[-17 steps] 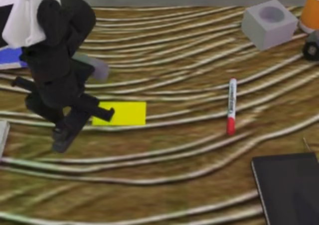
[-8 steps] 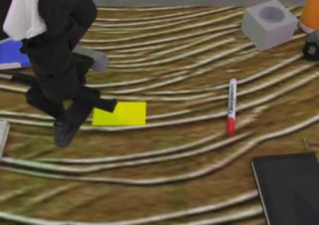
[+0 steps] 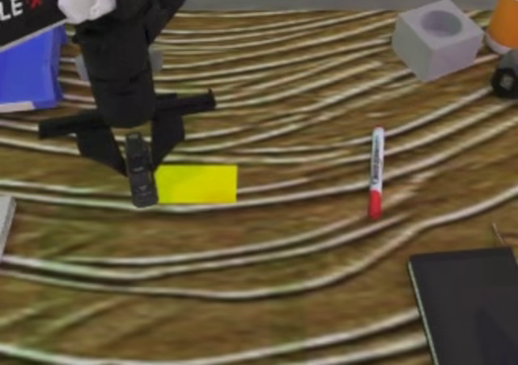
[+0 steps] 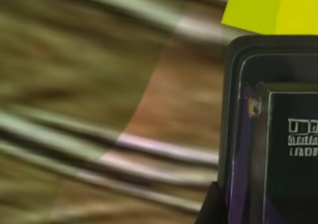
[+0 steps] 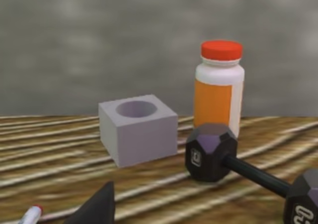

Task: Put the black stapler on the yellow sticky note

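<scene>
Stapler first: the black stapler (image 3: 142, 169) hangs lengthwise between our left gripper's (image 3: 135, 148) fingers, pinched near its upper end, its lower end reaching toward the table's near edge. It sits just beside the left short edge of the yellow sticky note (image 3: 197, 184); whether it overlaps that edge we cannot tell. In the left wrist view the stapler (image 4: 278, 134) is at the right of the frame, close to the camera, with a corner of the note (image 4: 271, 9) beyond its tip. Our left arm reaches in from the table's far left corner, wrist pointing down, beside a blue box (image 3: 28, 70). Moving right, a red marker (image 3: 376, 171) lies near the table's middle, a grey block (image 3: 438, 35) toward the far right corner, and a black tablet (image 3: 473, 304) at the near right corner. Our right gripper (image 5: 97, 208) shows only one fingertip in its wrist view, so its fingers' state we cannot tell.
</scene>
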